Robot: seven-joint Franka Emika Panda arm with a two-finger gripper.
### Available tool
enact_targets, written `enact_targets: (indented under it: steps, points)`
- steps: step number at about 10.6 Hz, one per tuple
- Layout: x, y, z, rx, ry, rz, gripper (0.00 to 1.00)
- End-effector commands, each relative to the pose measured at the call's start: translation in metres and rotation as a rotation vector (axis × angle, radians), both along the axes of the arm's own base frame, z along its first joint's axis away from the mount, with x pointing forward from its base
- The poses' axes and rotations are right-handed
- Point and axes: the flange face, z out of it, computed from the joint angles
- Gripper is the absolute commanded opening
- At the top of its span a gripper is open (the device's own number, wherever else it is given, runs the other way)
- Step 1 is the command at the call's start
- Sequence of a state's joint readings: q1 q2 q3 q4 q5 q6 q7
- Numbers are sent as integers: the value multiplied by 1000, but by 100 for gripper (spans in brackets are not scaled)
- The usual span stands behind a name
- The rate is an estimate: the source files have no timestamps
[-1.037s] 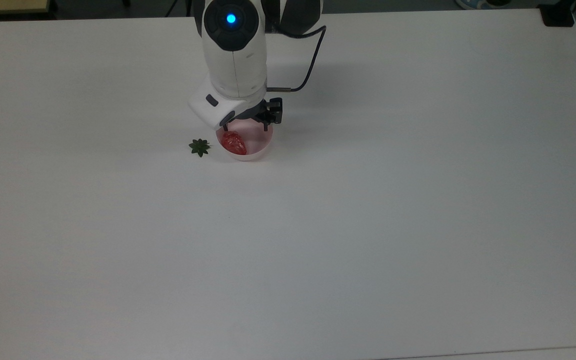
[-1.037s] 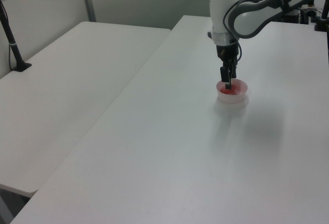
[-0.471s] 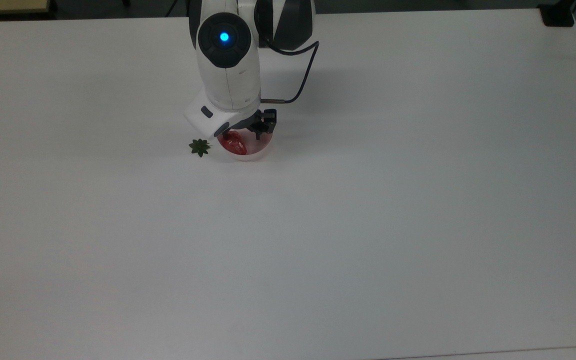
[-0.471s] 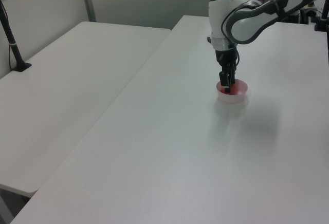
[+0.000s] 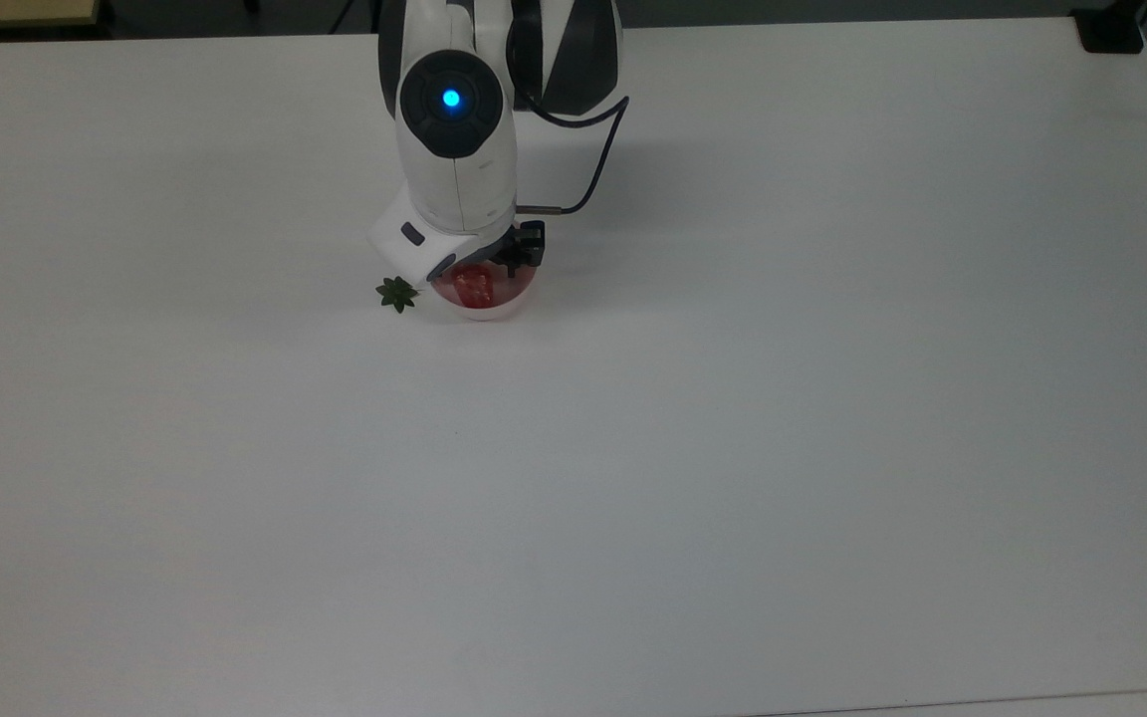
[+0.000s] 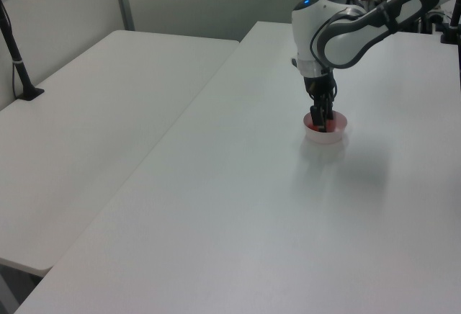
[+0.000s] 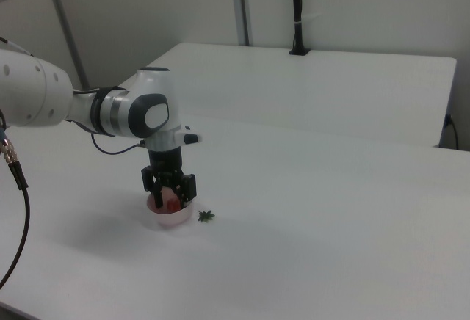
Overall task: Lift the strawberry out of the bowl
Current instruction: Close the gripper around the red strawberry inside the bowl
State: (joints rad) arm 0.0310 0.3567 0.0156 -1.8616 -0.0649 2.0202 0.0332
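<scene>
The pale pink bowl (image 5: 502,309) stands on the white table, and the red strawberry (image 5: 475,288) lies inside it. My gripper (image 5: 483,278) has come down into the bowl from above. In the right view the gripper (image 7: 171,197) is open, with one finger on each side of the strawberry (image 7: 173,205), low within the bowl (image 7: 170,221). From the left view the gripper (image 6: 321,120) reaches down into the bowl (image 6: 328,137), and the arm hides most of the fruit.
A dark green star-shaped leaf piece (image 5: 395,293) lies on the table just beyond the bowl on the top view's left, also seen as the leaf piece (image 7: 205,216). A black cable (image 5: 593,169) loops from the wrist. A second white table (image 6: 94,112) adjoins.
The gripper has lowered from just above the bowl's rim into the bowl, so its fingers now flank the strawberry. The bowl and leaf piece stayed put.
</scene>
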Motion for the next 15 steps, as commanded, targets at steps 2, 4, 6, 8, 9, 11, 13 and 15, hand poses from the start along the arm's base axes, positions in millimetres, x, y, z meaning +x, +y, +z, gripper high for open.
enact_targets:
  steps: [2, 4, 6, 8, 9, 11, 13, 15]
  points:
    - [-6, 6, -9, -24, -1, 9, 67]
    - [-4, 3, 0, -23, -16, 4, 55]
    - [-3, 2, 16, -17, -44, -3, 62]
    - [-2, 0, 22, -16, -56, -10, 72]
    - [1, 0, 23, -12, -80, -11, 71]
    - [5, 1, 20, -12, -117, -27, 70]
    - [5, 2, 14, -17, -108, -22, 68]
    - [5, 2, 15, -17, -109, -20, 45]
